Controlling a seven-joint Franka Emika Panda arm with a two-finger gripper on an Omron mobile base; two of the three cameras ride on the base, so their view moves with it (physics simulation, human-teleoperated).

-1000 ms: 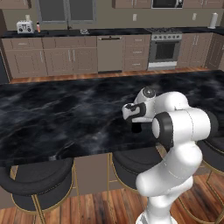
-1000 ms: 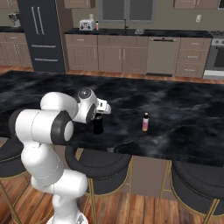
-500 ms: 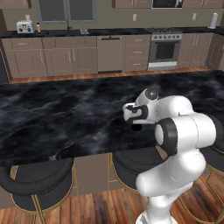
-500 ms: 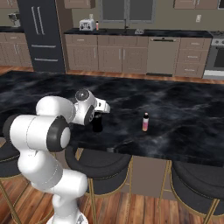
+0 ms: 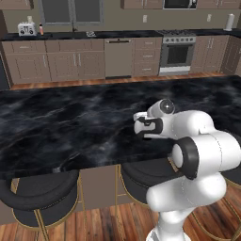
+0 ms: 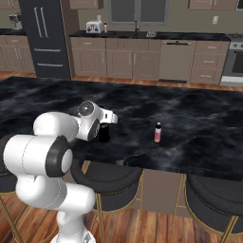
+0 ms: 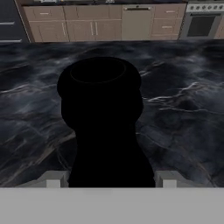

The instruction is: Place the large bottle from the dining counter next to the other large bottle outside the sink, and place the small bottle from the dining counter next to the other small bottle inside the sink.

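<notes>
The large bottle (image 7: 100, 109), glossy black with a narrow neck, is held above the black marble dining counter (image 6: 199, 118) near its front edge. My gripper (image 7: 109, 179) is shut on the bottle's upper part, one finger on each side. From the right base view the gripper (image 6: 103, 129) reaches forward over the bottle (image 6: 103, 136). The small bottle (image 6: 157, 132), pink with a dark cap, stands upright on the counter to the right of it. A pink-orange bottle (image 6: 105, 28) stands by a toaster on the far worktop. The sink is too far off to make out.
Black round stools (image 5: 40, 197) on gold legs line the counter's near edge, right under my arm. Across a wooden floor aisle run brown cabinets, a dishwasher (image 5: 118, 56), an oven (image 5: 178, 52) and a dark fridge (image 6: 45, 40).
My arm's elbow has swung down and outward. The hand and the black bottle have stayed almost in place above the counter.
</notes>
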